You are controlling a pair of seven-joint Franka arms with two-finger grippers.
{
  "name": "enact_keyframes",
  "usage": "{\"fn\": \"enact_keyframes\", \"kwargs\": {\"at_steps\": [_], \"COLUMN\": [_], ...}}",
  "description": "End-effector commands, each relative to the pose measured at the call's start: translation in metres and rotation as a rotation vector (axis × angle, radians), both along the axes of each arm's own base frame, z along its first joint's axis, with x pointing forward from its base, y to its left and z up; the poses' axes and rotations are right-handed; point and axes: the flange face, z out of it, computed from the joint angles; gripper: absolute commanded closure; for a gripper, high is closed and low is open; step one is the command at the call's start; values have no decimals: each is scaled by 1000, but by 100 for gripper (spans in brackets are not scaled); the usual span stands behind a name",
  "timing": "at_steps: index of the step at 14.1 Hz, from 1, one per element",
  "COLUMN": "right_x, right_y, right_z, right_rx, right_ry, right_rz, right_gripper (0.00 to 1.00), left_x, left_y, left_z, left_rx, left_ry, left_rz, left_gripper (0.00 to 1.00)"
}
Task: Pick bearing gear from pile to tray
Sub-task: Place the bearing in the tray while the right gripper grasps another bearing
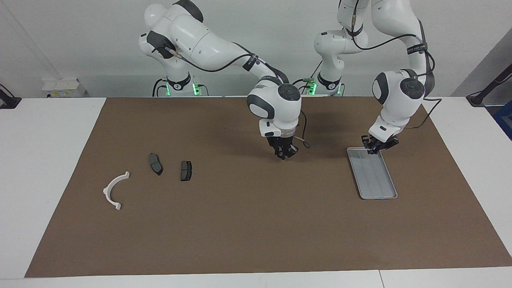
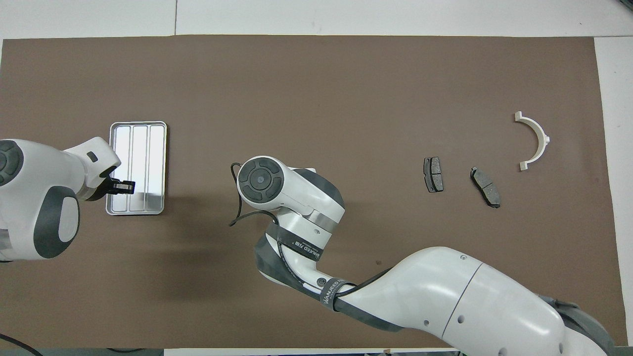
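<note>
The pile lies at the right arm's end of the mat: a white half-ring bracket [image 1: 116,190] [image 2: 534,140] and two dark grey plates [image 1: 155,164] [image 1: 186,171] [image 2: 433,174] [image 2: 485,180]. The silver tray [image 1: 374,176] [image 2: 139,165] sits at the left arm's end and looks bare inside. My right gripper [image 1: 285,154] hangs over the middle of the mat, between pile and tray, fingertips partly open. No bearing gear shows; anything between the fingertips is too small to make out. From overhead its own wrist hides it. My left gripper [image 1: 376,146] [image 2: 122,186] hovers partly open over the tray's end nearest the robots.
A brown mat [image 1: 256,224] covers most of the white table [image 1: 44,160]. The right arm's long forearm [image 2: 445,306] stretches across the mat's near part. A loose black cable [image 1: 303,141] dangles beside the right wrist.
</note>
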Motion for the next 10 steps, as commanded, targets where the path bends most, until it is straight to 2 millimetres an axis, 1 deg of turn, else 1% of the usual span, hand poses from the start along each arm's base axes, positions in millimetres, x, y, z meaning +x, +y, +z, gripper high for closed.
{"fn": "enact_keyframes", "kwargs": {"at_steps": [1, 3, 4, 5, 6, 7, 8, 9, 10], "right_x": [1, -2, 0, 0, 2, 3, 7, 17, 30], "right_y": [-6, -14, -17, -17, -19, -20, -23, -26, -37], "right_z": [-5, -22, -23, -22, -21, -19, -11, 0, 10], "right_rx": [24, 30, 26, 22, 18, 11, -8, -24, -45], "right_ry": [-41, -63, -65, -64, -65, -64, -66, -67, -58], "right_rz": [-2, 13, 11, 9, 7, 3, -2, -13, -37], "right_gripper": [100, 100, 100, 100, 92, 6, 0, 0, 0], "left_x": [-5, -4, -4, -6, -5, -4, -4, -3, -3], "left_y": [12, 12, 11, 13, 11, 10, 6, 4, 2], "left_z": [-13, -20, -21, -26, -28, -34, -37, -42, -43], "left_rx": [-16, -17, -17, -18, -18, -19, -20, -22, -22], "left_ry": [-28, -27, -30, -24, -30, -31, -36, -32, -34], "left_rz": [11, 10, 10, 13, 9, 10, 11, 13, 19], "left_gripper": [100, 100, 100, 100, 100, 100, 100, 100, 100]}}
